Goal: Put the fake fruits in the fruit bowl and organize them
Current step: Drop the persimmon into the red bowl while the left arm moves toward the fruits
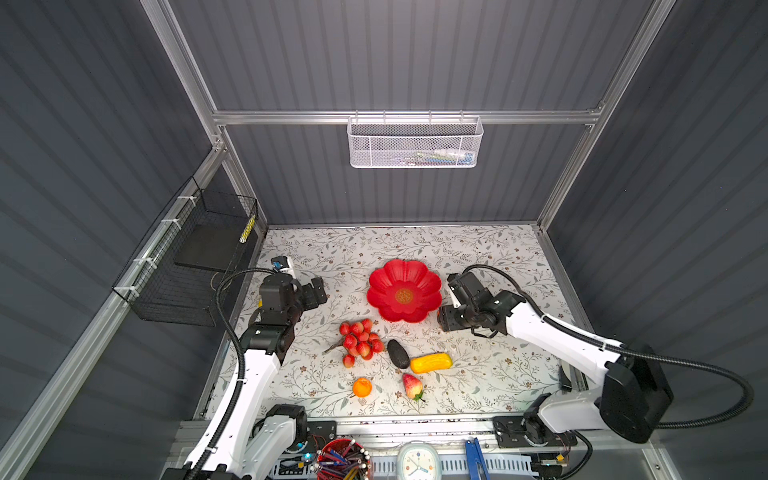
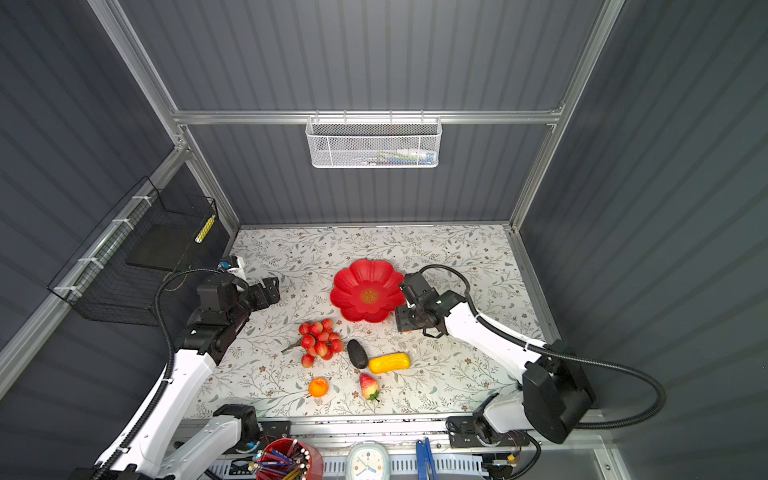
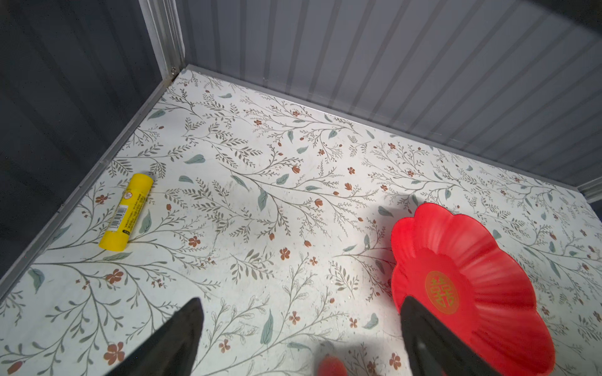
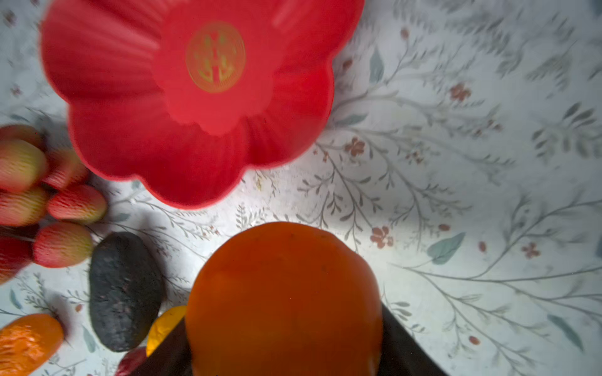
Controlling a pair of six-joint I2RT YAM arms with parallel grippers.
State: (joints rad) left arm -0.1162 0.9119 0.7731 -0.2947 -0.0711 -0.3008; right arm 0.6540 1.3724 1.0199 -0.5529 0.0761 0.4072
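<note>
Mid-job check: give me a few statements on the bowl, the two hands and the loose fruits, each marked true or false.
1. The fruit bowl holds no fruit. True.
2. The left hand grips the strawberry. False: it is open and empty, and the strawberry lies on the table.
3. The right hand has the blocky orange fruit between its fingers. True.
4. The avocado lies in the bowl. False: it lies on the table, next to the yellow oblong fruit.
</note>
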